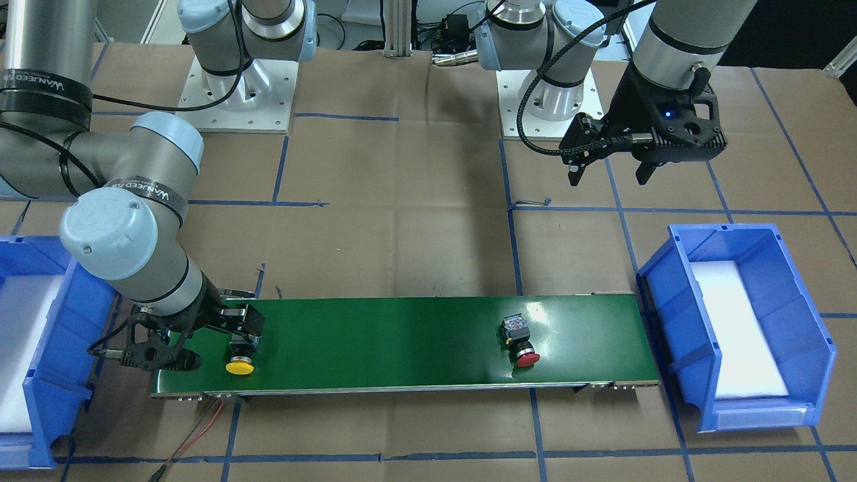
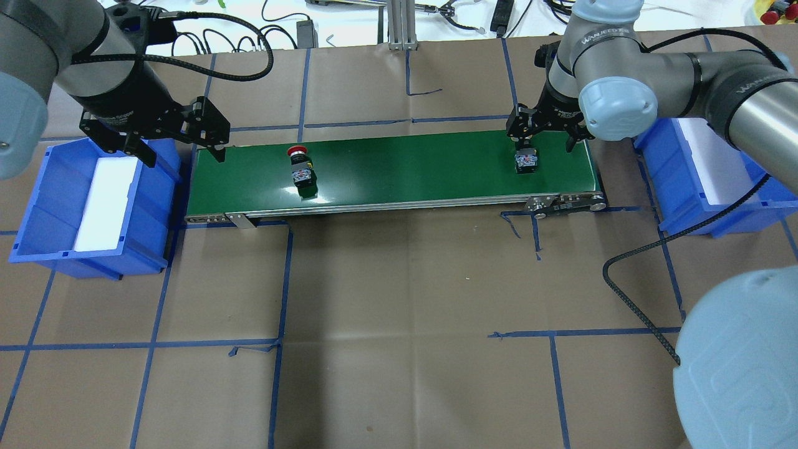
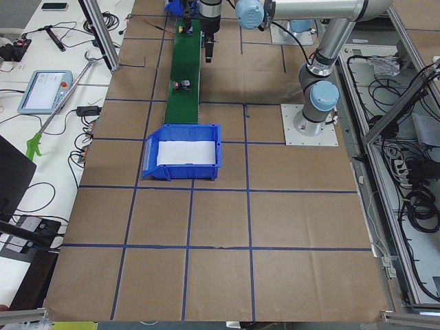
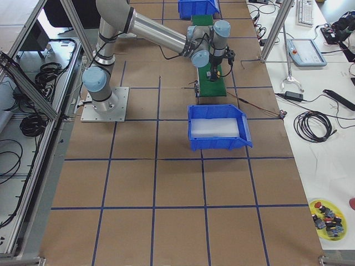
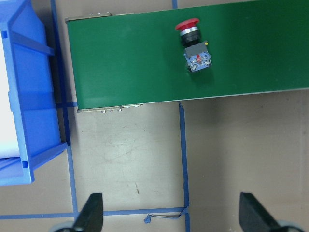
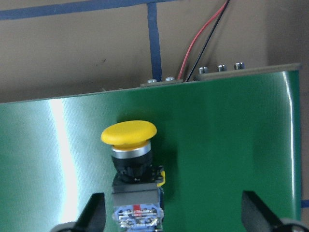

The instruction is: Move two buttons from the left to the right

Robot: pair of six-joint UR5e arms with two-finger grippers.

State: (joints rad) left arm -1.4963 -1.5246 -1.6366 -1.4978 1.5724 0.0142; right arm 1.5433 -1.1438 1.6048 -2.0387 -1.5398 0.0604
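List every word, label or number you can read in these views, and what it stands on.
"WANJEED": black strap on the right arm's grey metal upper tube
"WANJEED": black strap by the same arm's pale blue elbow cap
Too small to read: white print on the left arm's black wrist housing

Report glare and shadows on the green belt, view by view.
Right wrist view: a bright vertical glare streak crosses the green conveyor belt left of the yellow-capped mushroom push button, soft shadow on its right. Front-facing view: a small white highlight near the red-capped mushroom push button. Left wrist view: belt evenly lit, sharp.
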